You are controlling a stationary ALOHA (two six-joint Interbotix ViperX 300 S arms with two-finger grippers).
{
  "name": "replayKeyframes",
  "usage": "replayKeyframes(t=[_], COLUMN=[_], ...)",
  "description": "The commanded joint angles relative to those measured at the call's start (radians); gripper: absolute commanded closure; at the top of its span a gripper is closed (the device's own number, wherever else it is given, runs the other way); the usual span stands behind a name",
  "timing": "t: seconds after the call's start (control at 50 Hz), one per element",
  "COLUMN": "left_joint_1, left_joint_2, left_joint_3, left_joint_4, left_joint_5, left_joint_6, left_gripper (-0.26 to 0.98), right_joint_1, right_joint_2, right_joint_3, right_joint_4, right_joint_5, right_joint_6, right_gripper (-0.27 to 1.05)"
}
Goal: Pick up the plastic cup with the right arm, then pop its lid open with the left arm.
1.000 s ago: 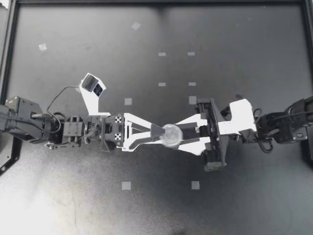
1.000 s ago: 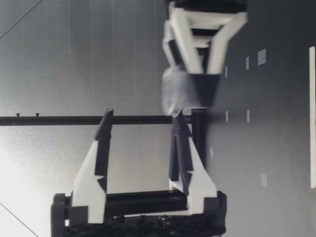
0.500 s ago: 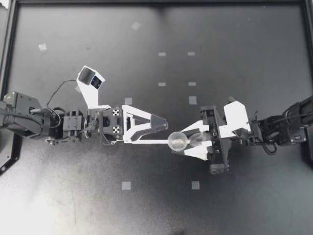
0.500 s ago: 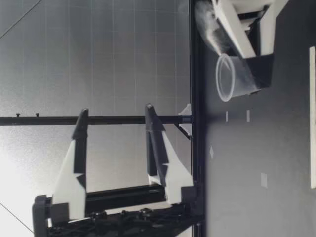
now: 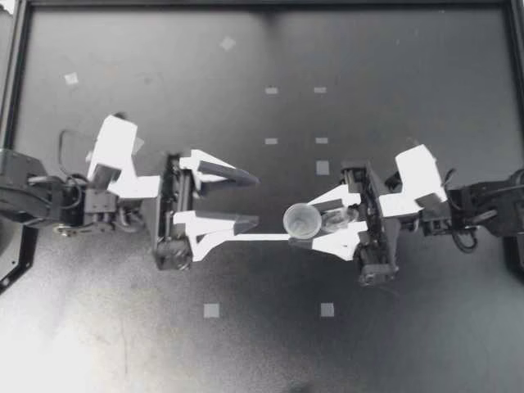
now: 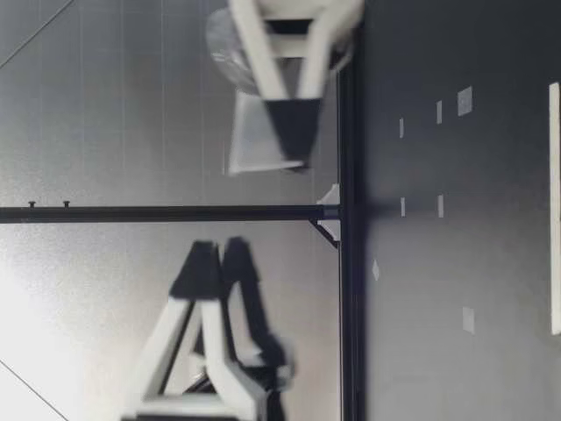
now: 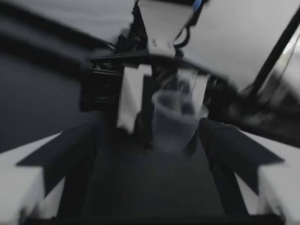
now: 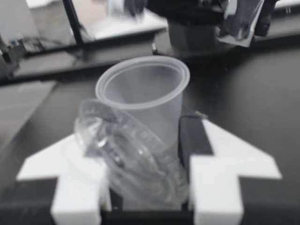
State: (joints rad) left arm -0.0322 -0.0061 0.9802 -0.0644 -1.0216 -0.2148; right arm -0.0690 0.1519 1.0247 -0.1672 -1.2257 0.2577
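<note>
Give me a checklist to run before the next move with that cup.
1. Right gripper clamped on cup: ok, held above the table.
2. Lid seated squarely: not ok, it leans tilted against the cup inside that gripper.
3. Left gripper open and empty: ok.
4. Space between Left gripper and cup free: ok, nothing lies there.
5. Cup centred on the Left gripper's opening: not ok.

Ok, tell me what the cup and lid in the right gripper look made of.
Cup: thin translucent plastic with a frosted, milky finish; light passes dimly through its wall. Lid: probably clear glossy plastic; it is see-through, ridged, and shows bright glints.
</note>
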Motion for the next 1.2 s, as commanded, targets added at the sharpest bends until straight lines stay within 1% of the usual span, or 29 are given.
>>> replayKeyframes(t=[0.0,0.14,0.42,1.18], left_joint_1=[-0.014,-0.023,-0.037,-0.037], left_joint_2=[-0.046,-0.041,0.017,0.017], left_joint_3=[-0.002,-0.005,-0.026,-0.018], left_joint_4=[0.003,0.003,0.003,0.003], left_joint_5=[-0.006,-0.005,-0.002,0.0], left_joint_6=[0.089,0.17,0.173,0.184], left_gripper=[-0.02,-0.02,-0.02,-0.02], right_joint_1=[0.005,0.006,0.005,0.006], right_joint_2=[-0.037,-0.023,-0.012,-0.011], right_joint_3=[-0.003,-0.008,-0.014,-0.014], right_joint_4=[0.002,0.002,0.002,0.0], right_joint_5=[-0.003,-0.003,-0.003,0.021], right_joint_6=[0.003,0.002,-0.005,-0.008], right_gripper=[0.5,0.5,0.5,0.5])
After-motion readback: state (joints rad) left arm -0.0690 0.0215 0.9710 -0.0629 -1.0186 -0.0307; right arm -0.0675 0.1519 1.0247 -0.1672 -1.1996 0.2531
